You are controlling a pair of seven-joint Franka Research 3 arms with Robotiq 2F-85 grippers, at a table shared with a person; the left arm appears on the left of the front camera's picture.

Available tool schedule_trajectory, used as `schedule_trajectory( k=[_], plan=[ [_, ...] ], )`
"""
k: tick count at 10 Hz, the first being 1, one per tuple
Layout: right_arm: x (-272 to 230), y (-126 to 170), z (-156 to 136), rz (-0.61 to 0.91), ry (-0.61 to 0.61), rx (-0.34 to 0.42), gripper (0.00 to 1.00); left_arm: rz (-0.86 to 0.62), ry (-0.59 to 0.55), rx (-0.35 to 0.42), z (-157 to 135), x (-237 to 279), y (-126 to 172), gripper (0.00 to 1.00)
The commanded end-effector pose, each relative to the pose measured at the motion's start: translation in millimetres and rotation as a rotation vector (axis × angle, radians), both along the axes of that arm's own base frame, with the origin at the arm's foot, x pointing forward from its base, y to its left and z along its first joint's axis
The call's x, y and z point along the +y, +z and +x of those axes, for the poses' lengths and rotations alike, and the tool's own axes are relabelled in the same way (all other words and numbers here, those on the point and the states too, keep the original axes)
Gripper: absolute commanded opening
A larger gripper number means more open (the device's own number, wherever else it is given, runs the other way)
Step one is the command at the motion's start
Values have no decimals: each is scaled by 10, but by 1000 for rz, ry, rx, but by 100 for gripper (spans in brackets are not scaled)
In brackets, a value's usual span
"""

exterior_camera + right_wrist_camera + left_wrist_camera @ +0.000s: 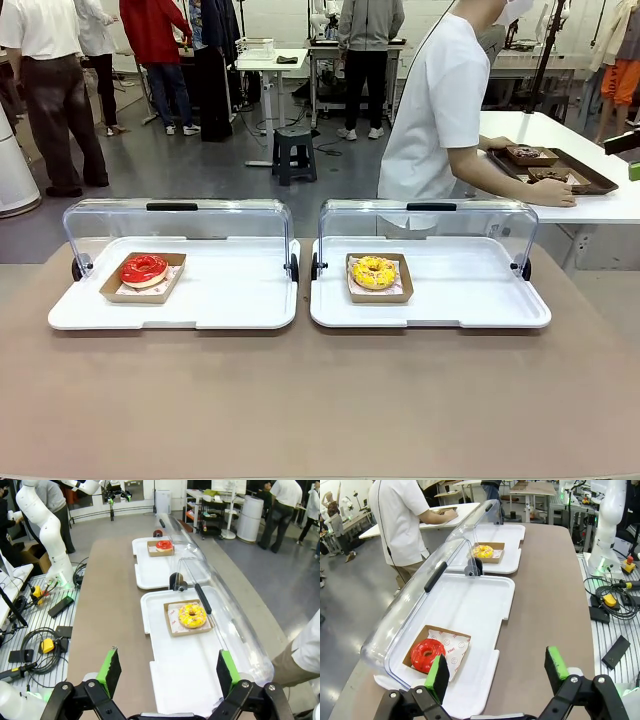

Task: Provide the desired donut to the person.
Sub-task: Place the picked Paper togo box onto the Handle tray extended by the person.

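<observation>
From the front, a red donut and a yellow donut sit in cardboard trays on two white display trays on the brown bench, clear lids raised; behind, the person touches a dark tray on a white table. The left pincer gapes wide and empty over the bench beside the red donut. The right pincer is equally wide and empty, near the yellow donut.

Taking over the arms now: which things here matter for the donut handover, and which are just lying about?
For the job:
red donut
yellow donut
two white trays with lids open
person
dark brown tray
left gripper and right gripper, both open

Lying about:
black stool
cables
bystanders
</observation>
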State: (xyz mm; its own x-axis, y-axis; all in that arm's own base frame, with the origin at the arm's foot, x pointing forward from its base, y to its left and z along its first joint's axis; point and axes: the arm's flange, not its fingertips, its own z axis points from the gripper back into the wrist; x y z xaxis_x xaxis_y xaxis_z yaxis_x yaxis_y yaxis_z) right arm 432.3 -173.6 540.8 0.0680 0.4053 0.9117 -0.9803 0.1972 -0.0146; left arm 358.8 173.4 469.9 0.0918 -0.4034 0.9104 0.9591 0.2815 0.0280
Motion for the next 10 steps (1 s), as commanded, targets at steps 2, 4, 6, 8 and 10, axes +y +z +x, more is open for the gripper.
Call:
schedule_trajectory(
  k=[2,4,6,8,10],
  plan=[
    [27,-3,-17,-1,-3,-4,100,4,18,-15,-40,-30,-15,100],
    [27,-3,-17,-1,-3,-4,100,4,18,-15,-40,-30,-15,100],
    [27,-3,-17,-1,-3,-4,100,4,18,-15,-40,-30,-15,100],
    [27,-3,-17,-1,-3,-4,100,4,18,-15,-40,-30,-15,100],
    [27,-3,-17,-1,-3,-4,100,4,18,-15,-40,-30,-15,100]
  ],
)
